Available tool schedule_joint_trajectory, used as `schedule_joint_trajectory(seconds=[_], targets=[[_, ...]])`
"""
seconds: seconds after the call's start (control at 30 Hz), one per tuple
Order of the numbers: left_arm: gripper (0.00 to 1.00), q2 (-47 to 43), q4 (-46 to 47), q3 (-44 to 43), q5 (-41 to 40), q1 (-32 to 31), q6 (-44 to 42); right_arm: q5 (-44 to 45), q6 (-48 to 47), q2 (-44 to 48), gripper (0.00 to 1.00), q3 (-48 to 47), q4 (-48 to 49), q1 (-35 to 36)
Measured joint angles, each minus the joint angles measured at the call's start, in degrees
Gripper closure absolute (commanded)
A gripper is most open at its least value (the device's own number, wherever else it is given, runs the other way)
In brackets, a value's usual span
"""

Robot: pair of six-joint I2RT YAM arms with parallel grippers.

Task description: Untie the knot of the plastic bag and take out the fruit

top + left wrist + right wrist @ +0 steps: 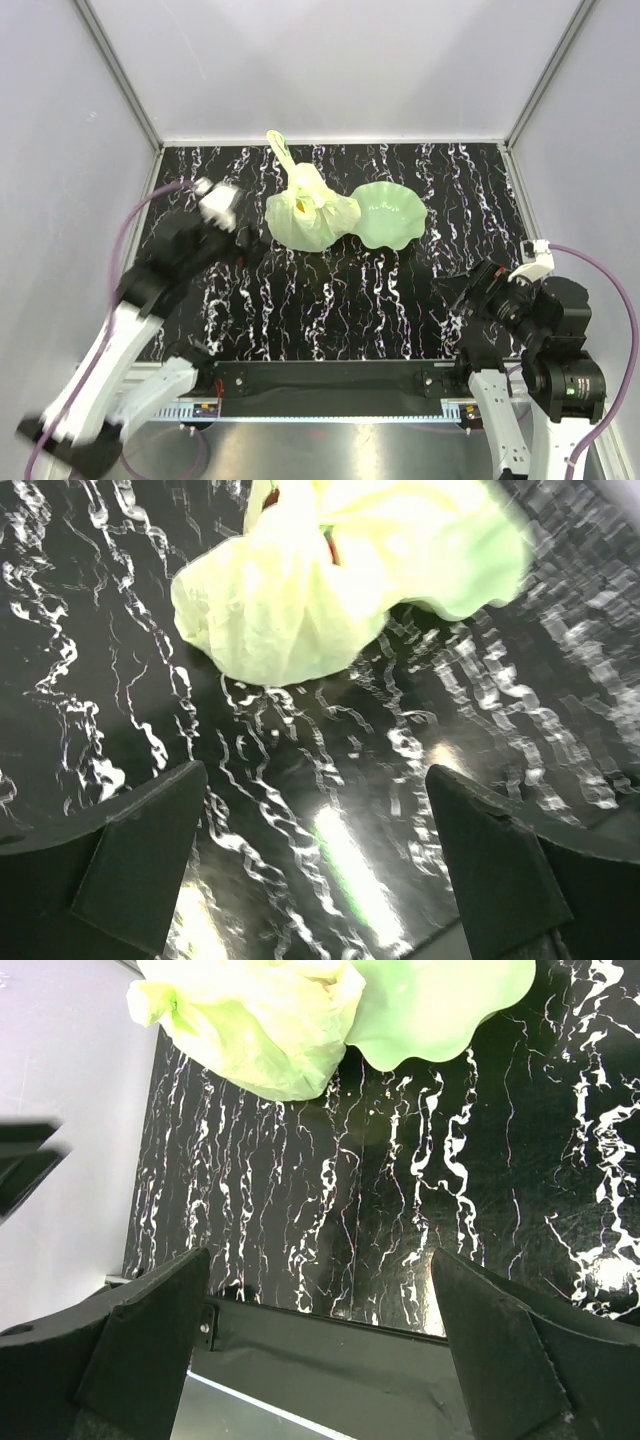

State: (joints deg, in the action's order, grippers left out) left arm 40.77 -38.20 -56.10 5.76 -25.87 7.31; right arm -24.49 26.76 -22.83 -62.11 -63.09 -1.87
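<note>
Left edge: the table (350,290) ends at the left wall (60,150), close beside my left arm.
Left gripper (315,775): my jaws are spread wide and hold nothing; they are near the bag's left side, not touching it.
Plastic bag (305,222): sits at the far middle of the table, its right side touching the dish (392,212).
Knot (308,192): tied on top of the bag; its long thin ends run away to the far left.
Fruit (332,548): a red bit shows among the folds.
Open room: bare table from the bag to the near edge.
Right gripper (320,1255): my jaws are wide and empty, near right, well apart from the bag.
</note>
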Motion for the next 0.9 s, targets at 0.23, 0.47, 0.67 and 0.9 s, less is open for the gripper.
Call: schedule_joint_trajectory(seconds=[0.23, 0.47, 0.67, 0.9], targets=[[0.01, 26.4, 11.37, -1.92, 2.64, 0.0, -10.36, 0.85, -0.46, 0.83, 0.0, -0.02, -1.46, 0.02], [0.01, 33.62, 18.08, -2.29, 8.79, 1.33, -16.85, 1.05, -0.66, 2.56, 0.0, 0.76, -2.8, 0.02], [0.03, 37.07, 22.36, -4.35, 12.15, 5.29, -19.65, 1.14, -0.81, 2.58, 0.0, 1.42, -2.8, 0.04], [0.37, 46.97, 24.0, -14.27, 19.52, 8.96, -21.64, 1.36, -0.92, 2.56, 0.0, 2.99, -2.78, 0.07]])
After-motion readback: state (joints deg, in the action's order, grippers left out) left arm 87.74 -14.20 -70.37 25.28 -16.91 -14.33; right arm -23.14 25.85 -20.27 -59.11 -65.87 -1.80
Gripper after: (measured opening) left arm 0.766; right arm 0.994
